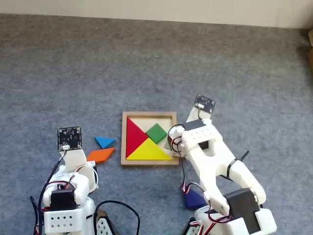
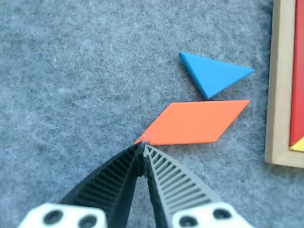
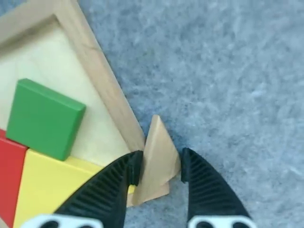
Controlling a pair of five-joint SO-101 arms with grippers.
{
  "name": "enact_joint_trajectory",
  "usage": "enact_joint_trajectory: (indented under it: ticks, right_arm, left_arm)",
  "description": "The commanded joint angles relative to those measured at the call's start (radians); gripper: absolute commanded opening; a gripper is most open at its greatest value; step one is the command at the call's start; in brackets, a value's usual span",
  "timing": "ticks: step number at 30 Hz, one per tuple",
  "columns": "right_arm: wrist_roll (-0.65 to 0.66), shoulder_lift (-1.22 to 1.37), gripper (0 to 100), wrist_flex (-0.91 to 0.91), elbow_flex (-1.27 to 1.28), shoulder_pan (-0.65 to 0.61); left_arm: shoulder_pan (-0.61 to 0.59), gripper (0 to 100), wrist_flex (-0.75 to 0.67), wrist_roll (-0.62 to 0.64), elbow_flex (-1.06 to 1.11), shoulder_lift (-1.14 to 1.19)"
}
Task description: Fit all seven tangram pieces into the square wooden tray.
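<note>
Open carpet (image 1: 146, 63) lies beyond the tray (image 1: 149, 114); the right arm (image 1: 210, 156) overhangs its right rim.

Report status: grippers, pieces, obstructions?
Left gripper shut, tips at orange parallelogram's corner. Right gripper shut on wooden triangle at tray rim. Tray holds red triangle, yellow triangle, green square. Blue triangle outside.

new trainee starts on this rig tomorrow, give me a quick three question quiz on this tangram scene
1. True or false: the green square lies inside the tray.
2. Which piece is between the fingers of the right gripper? A) pale wooden triangle B) red triangle C) yellow triangle
3. Which piece do the shut tips of the left gripper touch?
Key: 1 true; 2 A; 3 the orange parallelogram, at one corner.
</note>
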Motion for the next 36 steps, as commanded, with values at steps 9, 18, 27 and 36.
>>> enact_joint_trajectory:
  ticks: [9,18,27,36]
  right_arm:
    - [0.012,-0.048,9.1,-0.033,-0.013,0.039]
    - [0.015,-0.122,9.1,-0.033,-0.013,-0.044]
    - [0.057,-0.122,9.1,-0.033,-0.087,-0.087]
    - [0.060,-0.122,9.1,-0.033,-0.159,-0.088]
  left_arm:
    - [-0.007,1,0.003,-0.008,0.021,-0.001]
    - [-0.007,1,0.003,-0.008,0.021,-0.001]
    - [-0.007,1,0.003,-0.008,0.021,-0.001]
    - [-0.007,1,0.003,-0.008,0.021,-0.001]
